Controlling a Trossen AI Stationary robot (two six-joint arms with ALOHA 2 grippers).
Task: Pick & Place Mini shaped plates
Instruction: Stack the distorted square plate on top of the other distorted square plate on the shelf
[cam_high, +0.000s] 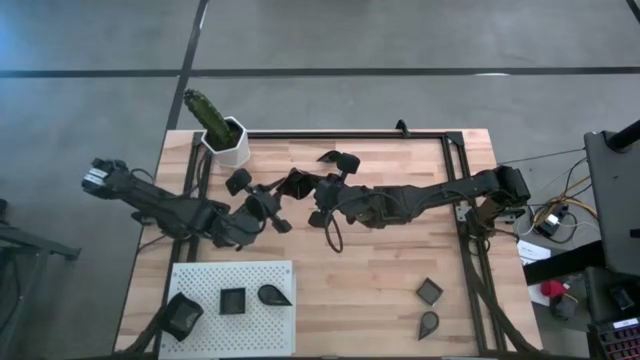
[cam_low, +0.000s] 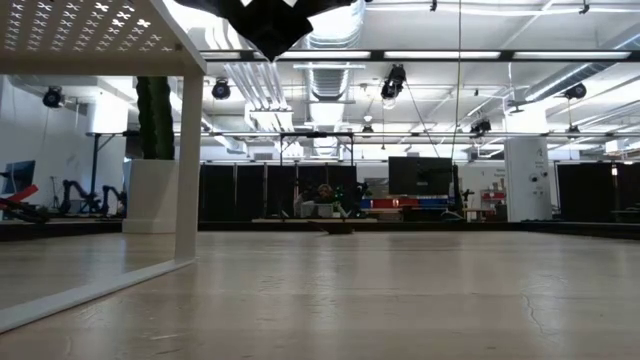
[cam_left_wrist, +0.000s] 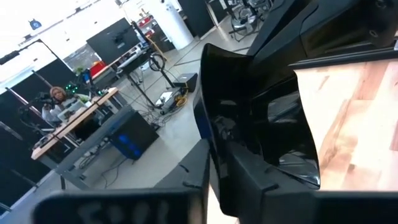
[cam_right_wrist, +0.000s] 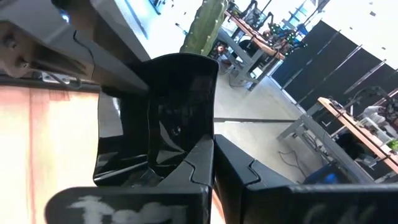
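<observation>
Plate (cam_high: 297, 186) pinched by both end effectors; three plates on white board (cam_high: 205, 275).

Wooden table (cam_high: 380, 270) w/ black frame rails round far & right edges. White perforated board (cam_high: 205, 278) at near-left corner. White hexagonal pot (cam_high: 231, 143) w/ green cactus (cam_high: 205, 110) at far-left corner. Cables & grey kit (cam_high: 565, 225) right of table. Person seated at a desk (cam_left_wrist: 57, 96) in room beyond.
</observation>
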